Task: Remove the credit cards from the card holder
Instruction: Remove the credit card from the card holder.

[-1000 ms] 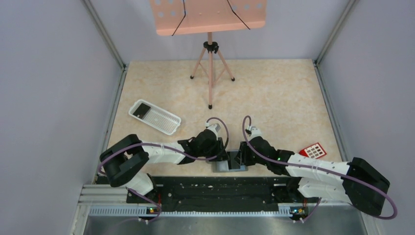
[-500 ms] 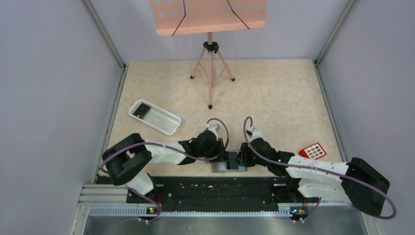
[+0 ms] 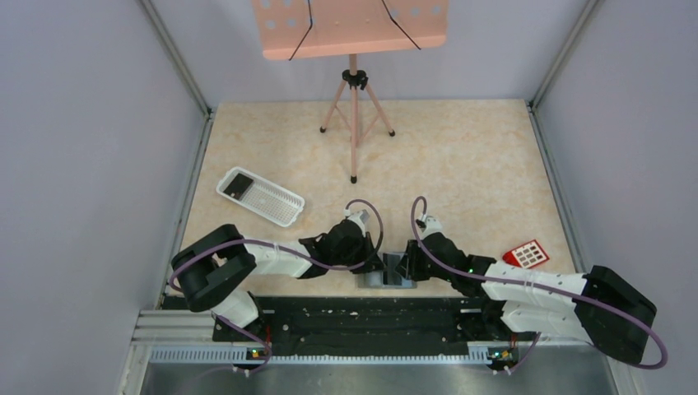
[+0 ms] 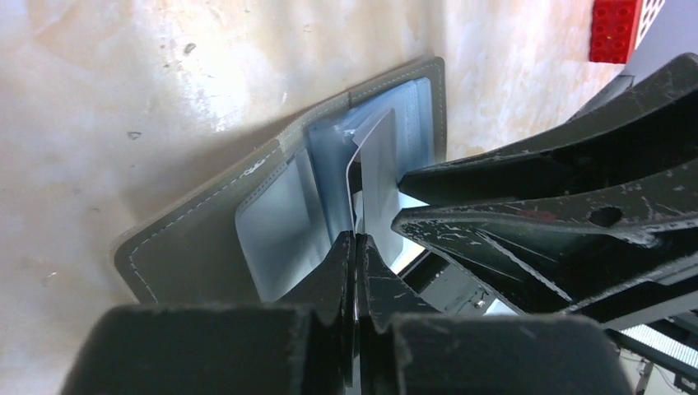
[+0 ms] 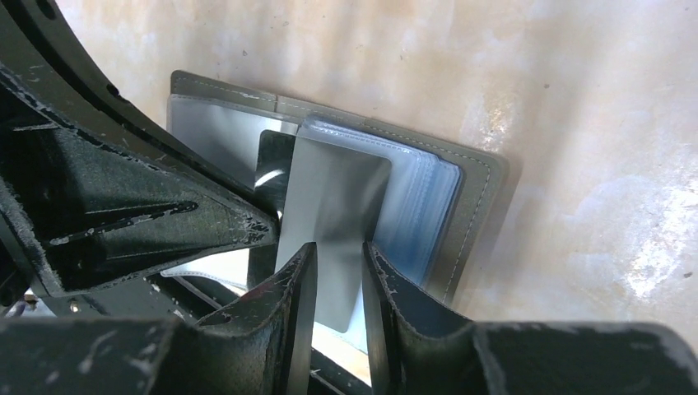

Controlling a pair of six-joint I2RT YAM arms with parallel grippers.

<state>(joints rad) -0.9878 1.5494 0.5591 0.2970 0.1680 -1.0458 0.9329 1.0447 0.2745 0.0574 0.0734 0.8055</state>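
Note:
The slate-grey card holder [image 3: 372,281] lies open at the table's near edge, its clear bluish sleeves [image 5: 420,206] fanned up. My left gripper [image 4: 355,243] is shut on the edge of a thin silvery-grey credit card [image 5: 333,206] that stands out of the sleeves, seen edge-on [image 4: 374,156] in the left wrist view. My right gripper [image 5: 339,255] faces it from the other side. Its jaws stand a little apart in front of that card's flat face, not touching it. A red box with pale squares lies on the table to the right.
A white ribbed tray [image 3: 272,203] holding a dark card [image 3: 239,184] sits at the left. A pink music stand on a tripod [image 3: 354,123] rises at the back. The black rail [image 3: 362,317] runs just in front of the holder, and grey walls enclose both sides.
My left gripper has closed on the card's edge. The right gripper's jaws have narrowed slightly. Both arms have barely moved over the holder.

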